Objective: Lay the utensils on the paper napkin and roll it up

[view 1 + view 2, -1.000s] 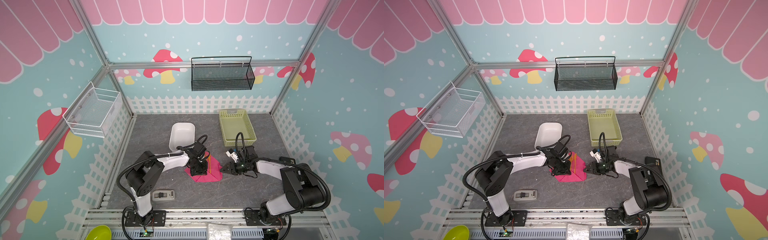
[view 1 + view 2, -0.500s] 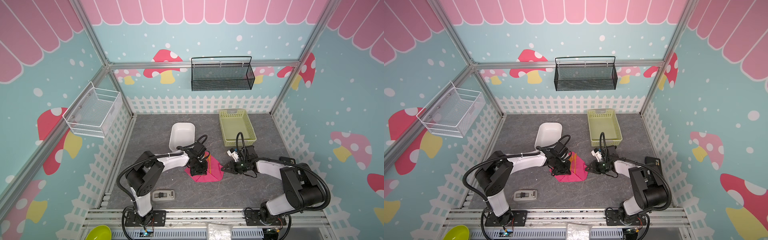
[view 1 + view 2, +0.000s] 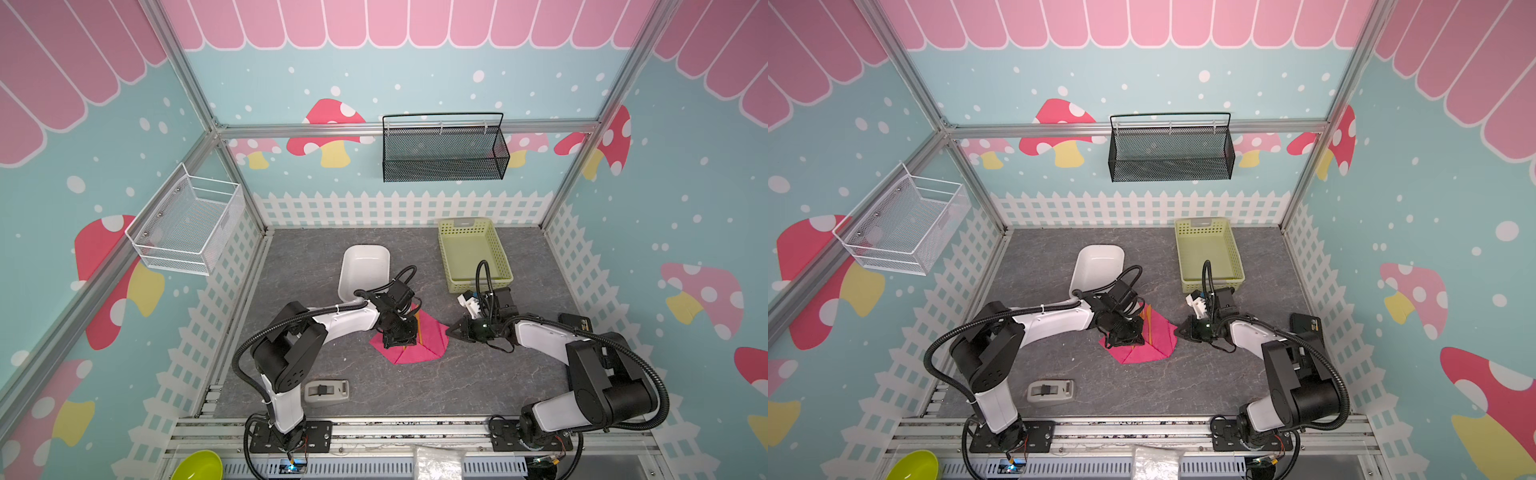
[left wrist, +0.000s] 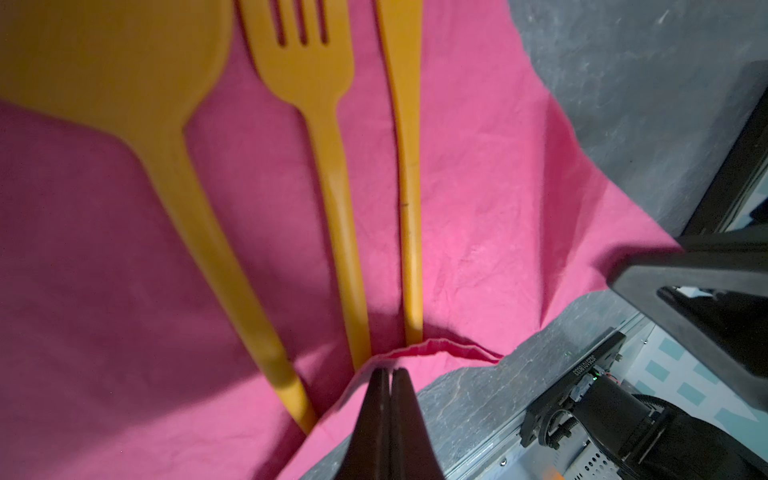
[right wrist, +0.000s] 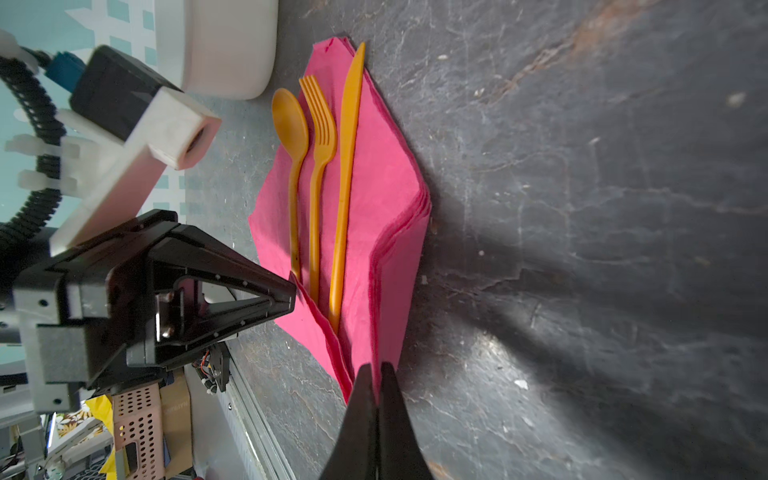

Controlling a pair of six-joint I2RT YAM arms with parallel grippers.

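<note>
Pinched paper napkin (image 3: 432,336) at near-left edge with left gripper (image 4: 388,372), right corner with right gripper (image 5: 376,374); looked ready to roll over loaded utensils (image 5: 320,166), needing synced lift.

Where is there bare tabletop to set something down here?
Free: the grey tabletop between the paper napkin and the front rail, right of the grey box; also left of the white dish. Crowded: the middle, where left gripper and right gripper pinch the napkin.
</note>
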